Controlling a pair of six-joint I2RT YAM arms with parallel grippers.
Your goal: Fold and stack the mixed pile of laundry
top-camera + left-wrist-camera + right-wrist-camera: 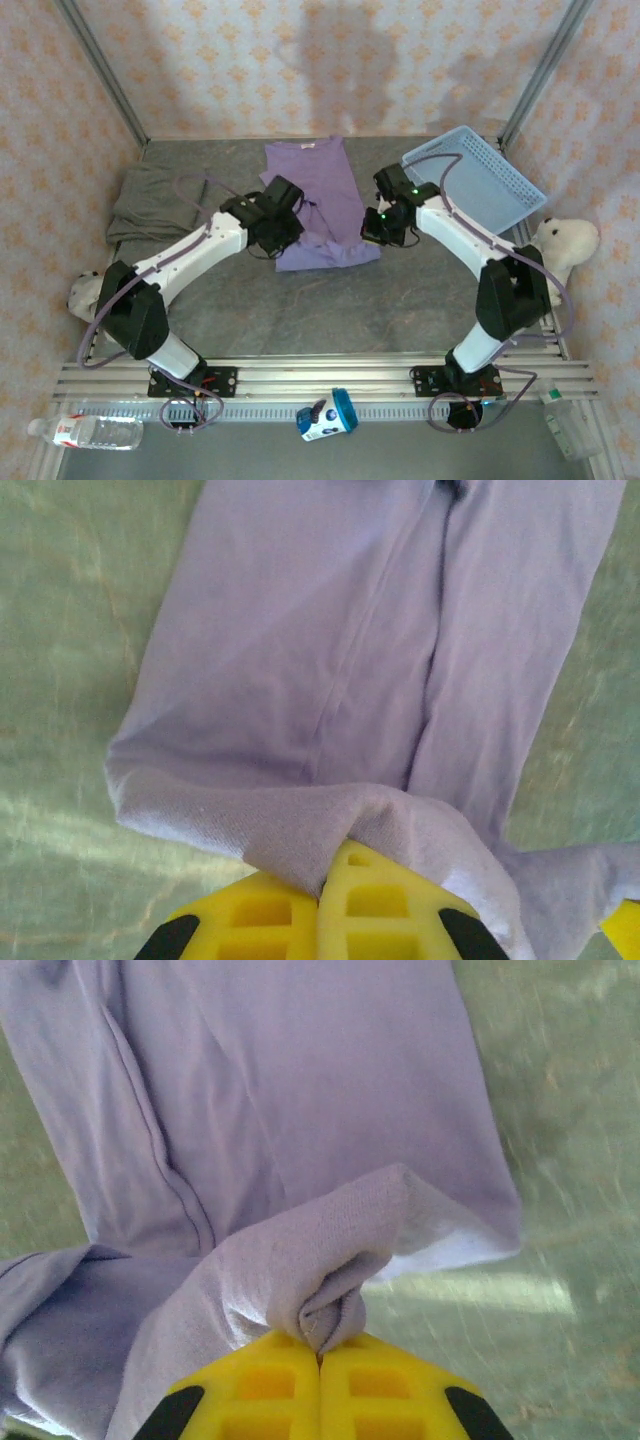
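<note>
Lavender T-shirt (325, 190), soft knit, long rectangle, near end bunched

Looks like a robotics lab test cell: floral-papered panels (330, 60) held by aluminium posts (100, 65), slotted aluminium rails (320, 375) along the table's (300, 300) near edge, carrying two arm bases (185, 378).

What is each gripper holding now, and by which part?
The purple T-shirt: left gripper pinches a fold at its left side, right gripper at its right side.
</note>
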